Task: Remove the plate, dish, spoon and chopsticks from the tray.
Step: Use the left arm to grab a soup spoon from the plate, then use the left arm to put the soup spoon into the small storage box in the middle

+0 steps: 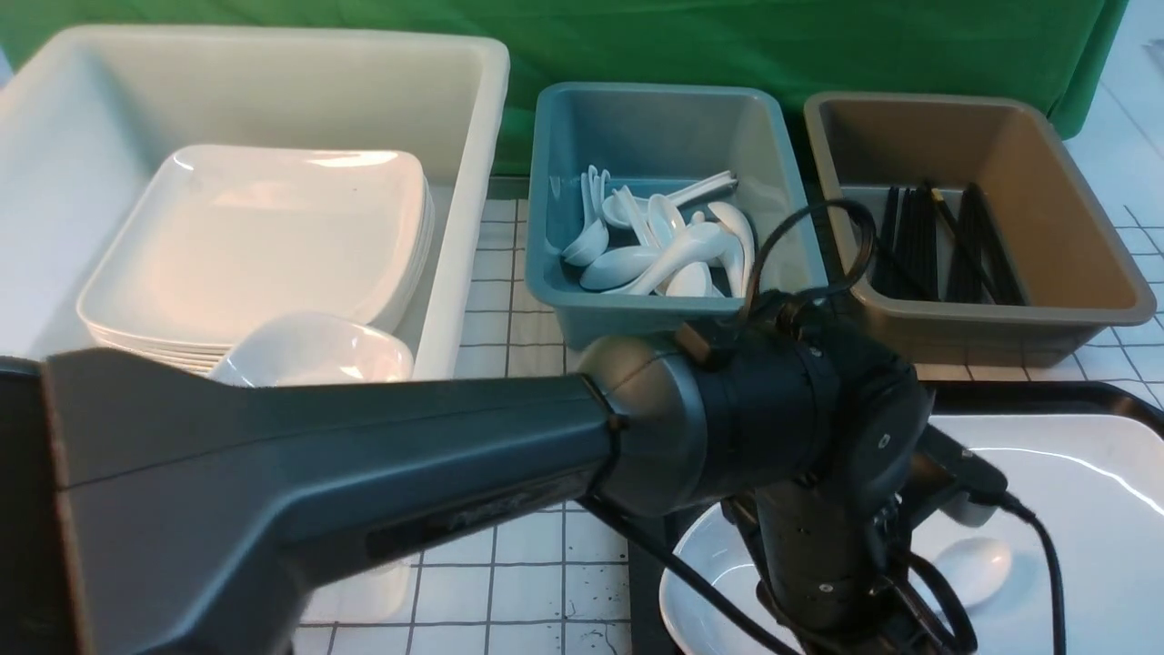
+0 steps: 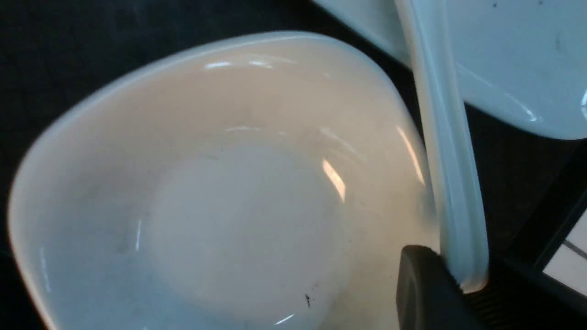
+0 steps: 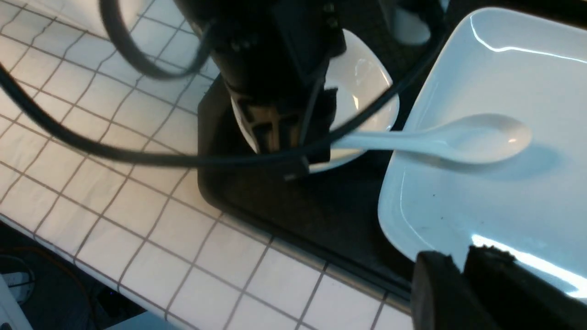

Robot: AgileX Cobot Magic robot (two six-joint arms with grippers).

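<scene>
1. Although the left arm blocks much of the front view, the tray [image 1: 1046, 396] shows at 4 o'clock of that view. The plate [image 1: 1073, 509] lies on it, not yet cleared.
2. The white tub [image 1: 273, 82], at 10 o'clock from the tray, holds a stack of plates [image 1: 255, 236] with a small bowl [image 1: 309, 350] in front of it. I judge the plate and dish will go there later.
3. The blue bin [image 1: 655, 127], at 12 o'clock from the dish [image 1: 718, 564], holds white spoons, so it is the likely goal of this step. The brown bin [image 1: 918, 136], at 1 o'clock, holds black sticks. No chopsticks show on the visible part of the tray.
4. The dish sits on the tray just beside the plate, at its 9 o'clock.
5. The spoon [image 3: 481, 140] has its handle over the dish and its bowl over the plate's edge, at 3 o'clock of the dish. Whether it rests there or is already lifted I cannot tell.
6. The left gripper [image 3: 321, 140] looks clenched on the end of the handle, with one finger [image 2: 426, 298] against it, so picking up the spoon is the step in hand. Next it should lift clear of both rims, then carry toward 12 o'clock over the bin's near wall.
7. The right gripper [image 3: 461, 261] hangs by the plate's near edge. Its fingers stand close together with nothing between them, and I cannot tell whether it is released or clenched.
8. The faint marking on the left forearm is too blurred to read.
</scene>
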